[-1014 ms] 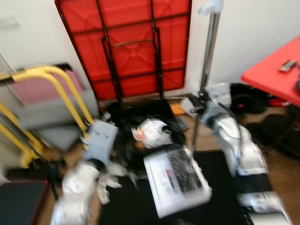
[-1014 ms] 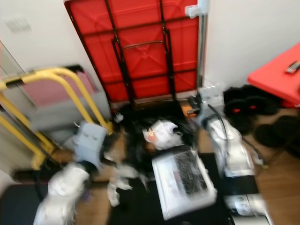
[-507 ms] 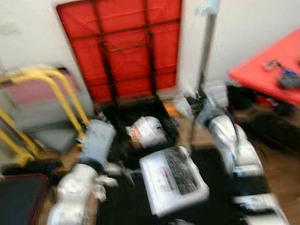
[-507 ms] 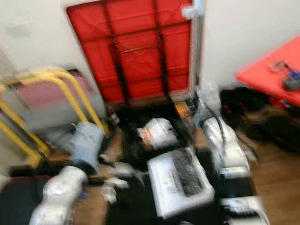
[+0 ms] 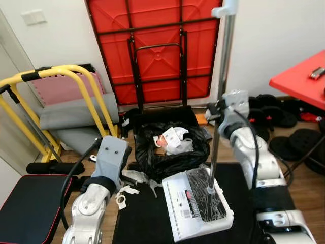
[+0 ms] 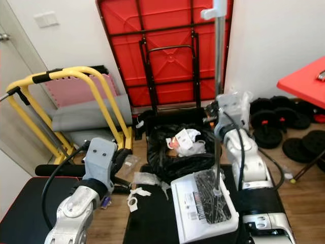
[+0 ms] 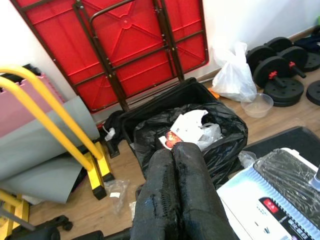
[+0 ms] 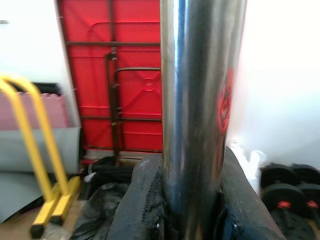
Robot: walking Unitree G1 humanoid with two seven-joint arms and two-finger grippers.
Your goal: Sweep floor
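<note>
Dustpan pole [image 5: 222,86]: stands upright in front of me, running down to the white dustpan [image 5: 199,203] on the black mat [image 5: 144,223]
Left eye view: my right end effector [image 5: 217,113] grips the pole partway up; my left end effector [image 5: 128,179] hangs low near paper scraps [image 5: 122,195] on the wooden floor [image 5: 304,170]
Right eye view: black rubbish bag [image 6: 180,150] holds crumpled paper, just behind the dustpan
Left wrist view: my fingers [image 7: 172,185] pressed together, nothing between them
Right wrist view: fingers [image 8: 145,200] clamped on the chrome pole

Folded red table [image 5: 152,46] leans behind the black rubbish bag.
</note>
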